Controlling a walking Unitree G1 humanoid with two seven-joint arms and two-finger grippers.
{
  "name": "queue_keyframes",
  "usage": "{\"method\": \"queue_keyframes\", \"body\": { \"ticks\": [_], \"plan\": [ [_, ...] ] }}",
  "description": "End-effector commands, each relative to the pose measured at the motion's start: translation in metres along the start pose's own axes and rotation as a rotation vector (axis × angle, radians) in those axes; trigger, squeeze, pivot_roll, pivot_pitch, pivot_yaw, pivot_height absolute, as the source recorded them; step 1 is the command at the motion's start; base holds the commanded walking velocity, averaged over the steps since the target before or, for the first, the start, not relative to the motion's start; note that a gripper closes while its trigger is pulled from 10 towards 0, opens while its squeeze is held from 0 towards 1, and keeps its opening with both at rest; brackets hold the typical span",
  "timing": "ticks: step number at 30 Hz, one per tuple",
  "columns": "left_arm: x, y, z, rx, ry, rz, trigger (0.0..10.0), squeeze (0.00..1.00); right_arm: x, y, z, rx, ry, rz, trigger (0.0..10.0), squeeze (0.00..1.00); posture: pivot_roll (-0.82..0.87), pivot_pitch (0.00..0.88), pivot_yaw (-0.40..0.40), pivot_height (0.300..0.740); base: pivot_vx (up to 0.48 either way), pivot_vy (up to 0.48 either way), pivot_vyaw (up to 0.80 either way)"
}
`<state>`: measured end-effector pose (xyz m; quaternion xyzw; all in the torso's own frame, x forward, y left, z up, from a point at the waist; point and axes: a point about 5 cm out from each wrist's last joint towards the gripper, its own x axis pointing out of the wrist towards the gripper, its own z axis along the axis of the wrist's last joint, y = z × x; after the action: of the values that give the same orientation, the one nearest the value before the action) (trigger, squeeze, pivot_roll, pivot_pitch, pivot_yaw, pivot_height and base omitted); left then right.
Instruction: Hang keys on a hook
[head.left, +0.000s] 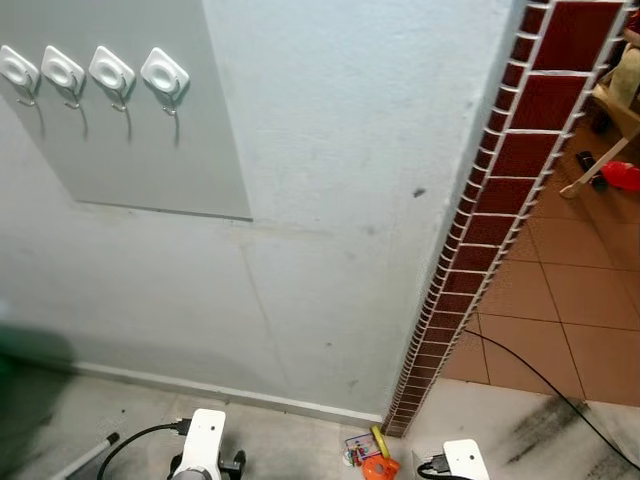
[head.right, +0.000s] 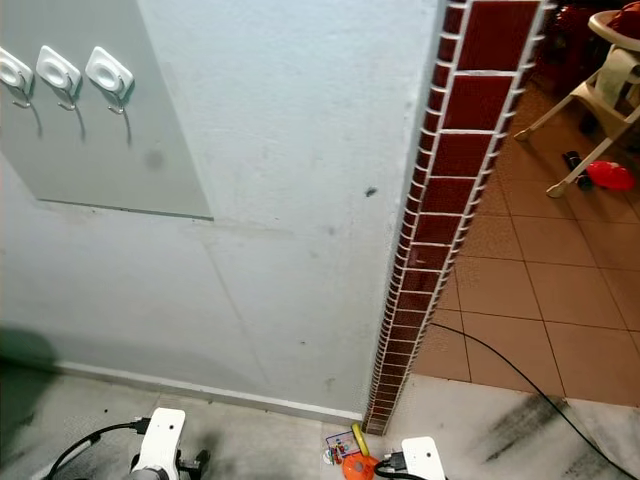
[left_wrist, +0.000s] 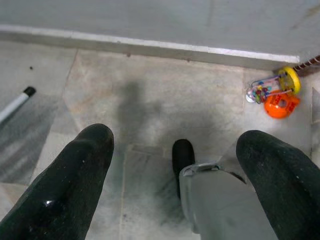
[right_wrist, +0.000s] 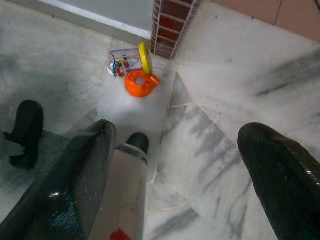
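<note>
Several white hooks (head.left: 110, 72) sit in a row on a grey panel (head.left: 150, 150) high on the white wall, far up and to my left. On the floor by the foot of the brick pillar lies a colourful bunch with a yellow ring and an orange ring (head.left: 372, 455), also seen as the bunch (left_wrist: 275, 95) and the bunch (right_wrist: 132, 70). My left gripper (left_wrist: 176, 140) hangs low over the marble floor, open and holding nothing. My right gripper (right_wrist: 179, 132) hangs low too, open, with the bunch on the floor ahead of it.
A red brick pillar (head.left: 510, 170) ends the wall on the right. Beyond it a tiled floor holds a black cable (head.left: 540, 380), a high chair (head.right: 600, 90) and a red object (head.right: 610, 175). A white stick with a black tip (left_wrist: 15, 105) lies at my left.
</note>
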<state>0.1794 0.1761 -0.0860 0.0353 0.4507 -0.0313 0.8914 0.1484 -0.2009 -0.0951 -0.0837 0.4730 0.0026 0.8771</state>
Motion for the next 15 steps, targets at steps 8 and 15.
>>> {"method": "queue_keyframes", "body": {
  "ticks": [8,15],
  "plan": [
    [-0.0009,0.0043,-0.0026,0.032,0.011,0.003,10.0,0.0,0.0002,0.0066,-0.0005,-0.012,0.006,0.022,10.0,0.0,-0.04,0.0,0.037,0.732,0.0,0.077,0.8],
    [-0.0007,0.0021,-0.0028,0.034,0.011,-0.002,10.0,0.0,-0.0001,0.0055,-0.0012,-0.021,0.007,0.024,10.0,0.0,-0.05,0.0,0.034,0.732,0.0,0.0,0.8]
  ]
}}
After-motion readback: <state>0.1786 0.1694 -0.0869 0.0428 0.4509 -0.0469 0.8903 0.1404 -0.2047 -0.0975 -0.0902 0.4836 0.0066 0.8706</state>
